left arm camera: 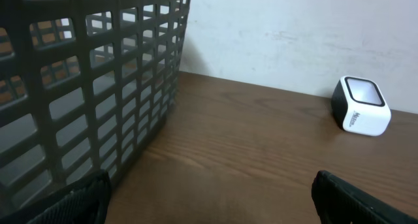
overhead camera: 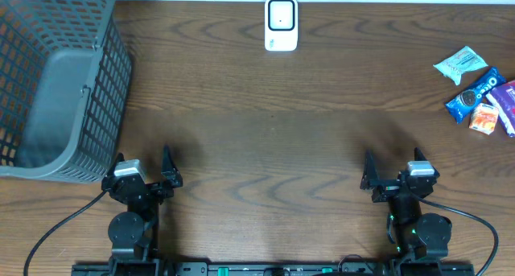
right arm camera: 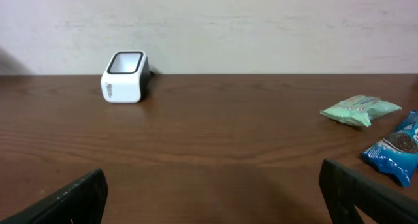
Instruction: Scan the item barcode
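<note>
While crouched low at the table [overhead camera: 273,123] edge, pointing forward, left gripper [overhead camera: 143,167] and right gripper [overhead camera: 393,167] gape empty.

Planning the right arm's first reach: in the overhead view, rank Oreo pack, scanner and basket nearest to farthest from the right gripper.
From the right gripper:
1. Oreo pack, right edge.
2. scanner, back centre.
3. basket, far left.
</note>
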Robot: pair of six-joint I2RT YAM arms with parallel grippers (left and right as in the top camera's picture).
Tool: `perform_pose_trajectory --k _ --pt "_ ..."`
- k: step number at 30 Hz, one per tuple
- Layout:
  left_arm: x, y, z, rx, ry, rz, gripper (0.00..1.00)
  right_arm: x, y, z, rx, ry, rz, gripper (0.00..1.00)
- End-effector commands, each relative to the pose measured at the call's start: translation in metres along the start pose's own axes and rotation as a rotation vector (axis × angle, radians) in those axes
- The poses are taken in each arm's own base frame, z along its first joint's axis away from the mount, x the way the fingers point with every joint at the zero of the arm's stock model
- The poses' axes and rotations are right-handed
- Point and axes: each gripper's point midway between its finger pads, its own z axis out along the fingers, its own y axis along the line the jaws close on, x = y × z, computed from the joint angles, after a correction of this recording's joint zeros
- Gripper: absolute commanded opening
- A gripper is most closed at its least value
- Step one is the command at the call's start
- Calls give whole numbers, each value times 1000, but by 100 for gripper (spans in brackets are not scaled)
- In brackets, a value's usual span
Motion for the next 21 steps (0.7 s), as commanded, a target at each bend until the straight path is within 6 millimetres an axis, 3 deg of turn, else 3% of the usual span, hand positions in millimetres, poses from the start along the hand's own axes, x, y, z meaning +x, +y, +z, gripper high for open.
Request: perform_pose_trajectory --k 1,11,21 --pt "15 10 0 -47 46 2 98 1 -3 0 15 -1 -10 99" --pt "18 0 0 10 62 125 98 1 -3 0 15 -1 -10 99" --pt "19 0 0 11 63 125 98 1 -3 0 15 -1 -10 99"
